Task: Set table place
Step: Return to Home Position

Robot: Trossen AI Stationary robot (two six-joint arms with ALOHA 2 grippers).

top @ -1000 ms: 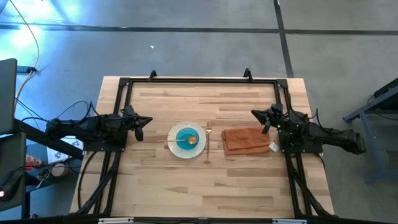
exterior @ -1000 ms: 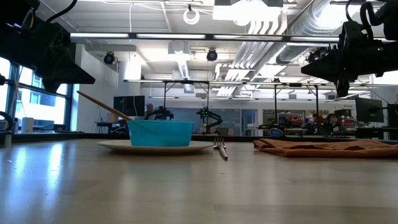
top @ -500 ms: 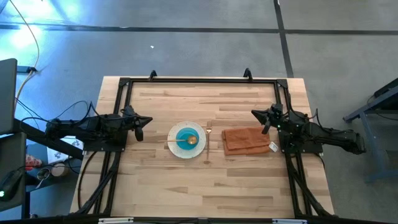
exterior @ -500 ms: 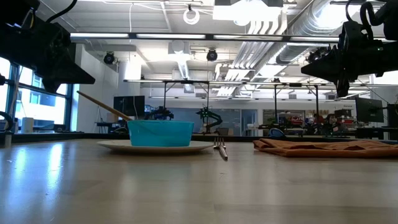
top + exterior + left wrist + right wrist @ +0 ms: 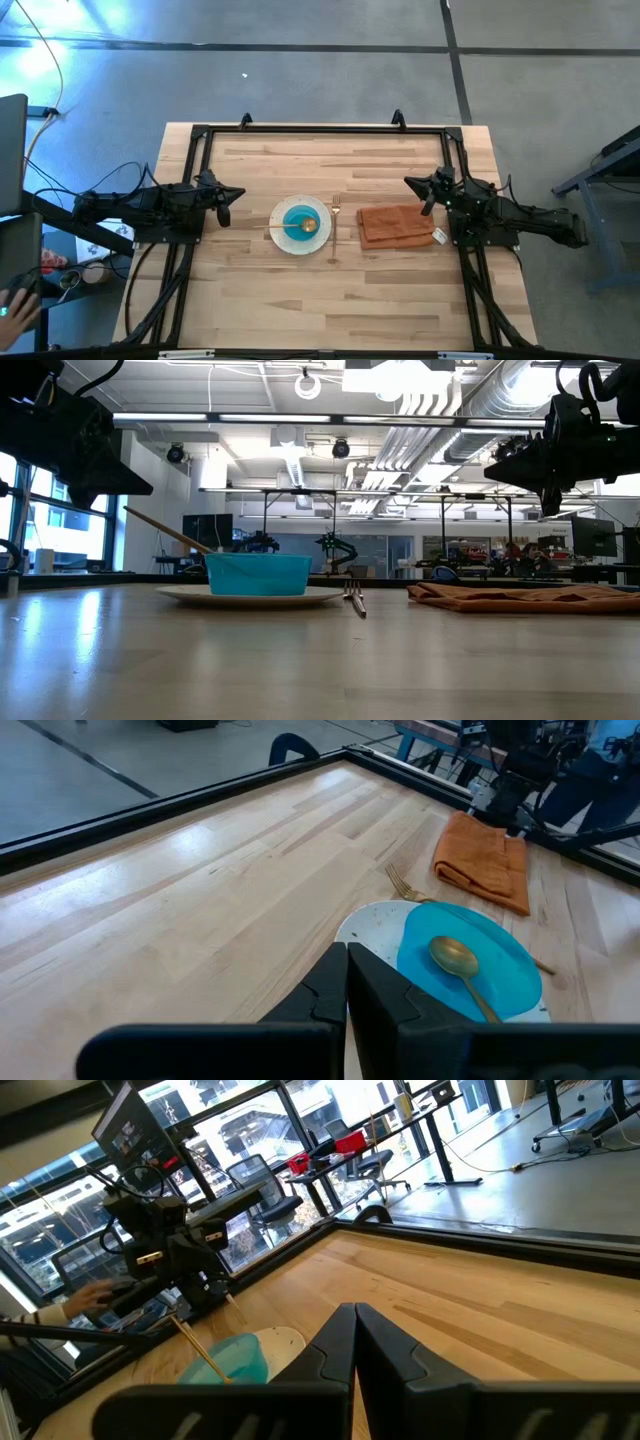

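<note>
A round speckled white plate point(image 5: 285, 237) rests on the table's middle with a small blue bowl point(image 5: 297, 213) on it. A gold spoon point(image 5: 306, 226) lies in the bowl, its handle over the rim. A gold fork point(image 5: 335, 216) lies flat just right of the plate. A folded rust-orange napkin point(image 5: 397, 226) with a white tag lies flat right of the fork. My left gripper point(image 5: 226, 203) is shut and empty, above the table left of the plate. My right gripper point(image 5: 428, 195) is shut and empty, above the napkin's far right corner.
A black metal rail frame point(image 5: 320, 130) borders the light wooden table. Bare wood lies toward the near edge point(image 5: 320, 310) and the far edge. A person's hand point(image 5: 15, 305) shows off the table at the left, beside a desk with cables.
</note>
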